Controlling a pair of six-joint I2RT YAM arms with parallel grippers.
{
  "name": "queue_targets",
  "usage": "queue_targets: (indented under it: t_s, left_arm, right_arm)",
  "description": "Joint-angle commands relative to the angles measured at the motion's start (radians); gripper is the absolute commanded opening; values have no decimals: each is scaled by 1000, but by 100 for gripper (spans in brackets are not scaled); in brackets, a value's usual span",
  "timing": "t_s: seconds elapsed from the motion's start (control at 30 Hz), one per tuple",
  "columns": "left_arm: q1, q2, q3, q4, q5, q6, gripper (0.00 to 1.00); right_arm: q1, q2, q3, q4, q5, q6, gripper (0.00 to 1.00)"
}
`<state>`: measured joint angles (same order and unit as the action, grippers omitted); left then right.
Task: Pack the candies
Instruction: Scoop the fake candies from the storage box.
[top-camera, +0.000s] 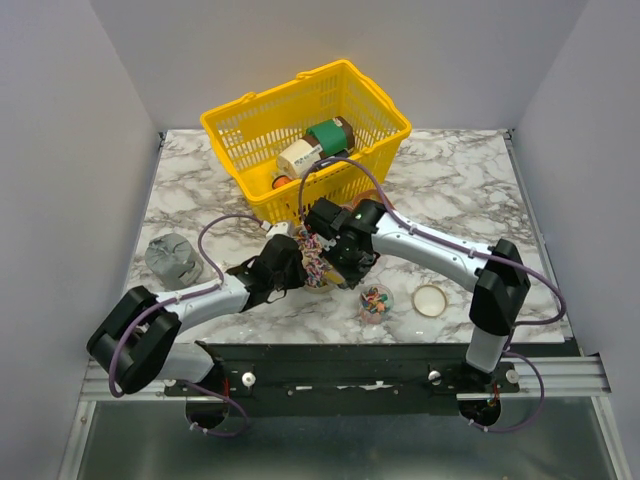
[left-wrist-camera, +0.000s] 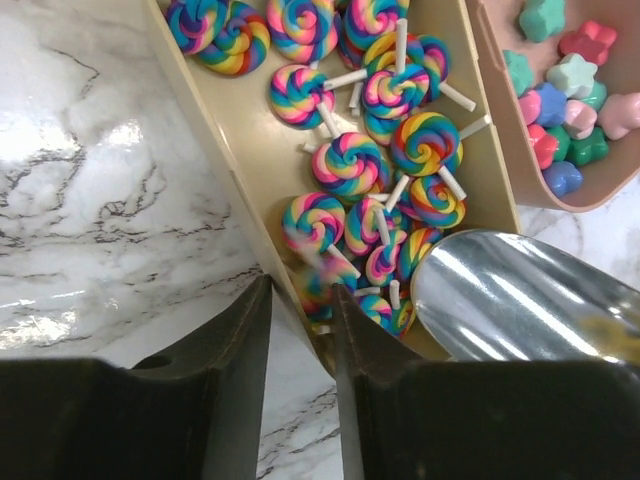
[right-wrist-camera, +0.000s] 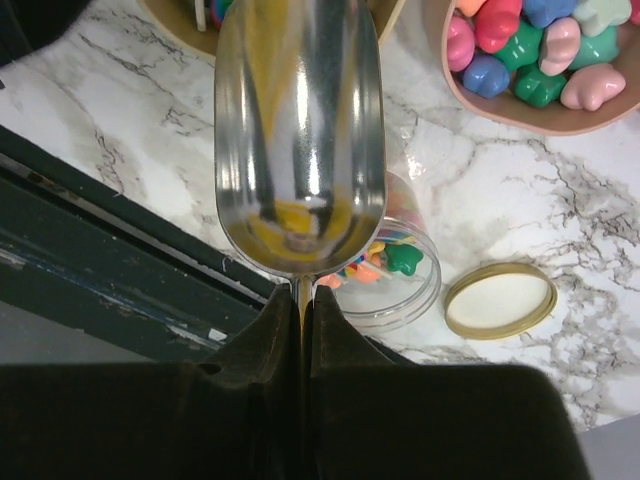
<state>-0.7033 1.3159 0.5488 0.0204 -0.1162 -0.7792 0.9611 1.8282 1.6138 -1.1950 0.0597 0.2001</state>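
The candies lie in three holders. Rainbow swirl lollipops (left-wrist-camera: 350, 165) fill a beige tray (left-wrist-camera: 250, 140), and star-shaped sweets (right-wrist-camera: 530, 50) fill a pink bowl (left-wrist-camera: 500, 130). A clear jar (right-wrist-camera: 400, 280) holds a few candies, and it also shows in the top view (top-camera: 375, 302). My left gripper (left-wrist-camera: 300, 300) straddles the tray's near wall and is closing on it. My right gripper (right-wrist-camera: 303, 295) is shut on the handle of an empty metal scoop (right-wrist-camera: 300, 140). The scoop hangs over the tray's edge, next to the jar.
The jar's gold lid (right-wrist-camera: 500, 300) lies on the marble beside the jar. A yellow basket (top-camera: 215, 125) with bottles and cans stands at the back. A grey lump (top-camera: 172, 258) sits at the left. The table's front rail runs just in front of the jar.
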Motion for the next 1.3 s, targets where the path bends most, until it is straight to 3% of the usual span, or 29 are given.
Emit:
queue_targets:
  t_s: [0.0,0.07,0.23,0.43,0.6,0.7,0.8,0.87,0.97,1.1,1.27]
  left_arm:
    - [-21,13,-16,3,-37,-8,26]
    - [-22,5,-24,0,-36,-3,15]
    - [-30,5,-30,-10,-33,14,2]
    - [-38,-6,-33,-19,-46,29,0]
    - [-39,-12,-24,-43,-62,29,0]
    - [-39,-20,-20,-50,-82,29,5]
    - [-41,-38,-21,-56,-95,26,20]
    - [-39,-56,-24,-53,-108,26,36]
    - [-39,-79,-26,-43,-119,29,47]
    - [-39,-95,-23,-30,-122,35,49]
    - [-41,-73,-23,-28,-120,38,42]
  right_arm:
    - [-2,25,-81,337,54,-2,1]
    - [-2,13,-100,392,65,1,1]
    - [-1,23,-103,481,104,9,1]
    - [-2,29,-75,515,195,36,1]
    - [-5,13,-37,451,167,35,1]
    - [-7,-20,-45,387,138,35,1]
    - [-7,-58,-52,315,88,27,1]
    - [-7,-79,-51,243,65,27,1]
    - [-7,-96,-38,146,43,24,1]
    - [-5,-101,-22,65,-23,9,1]
    - [-5,-72,1,0,-112,-11,1]
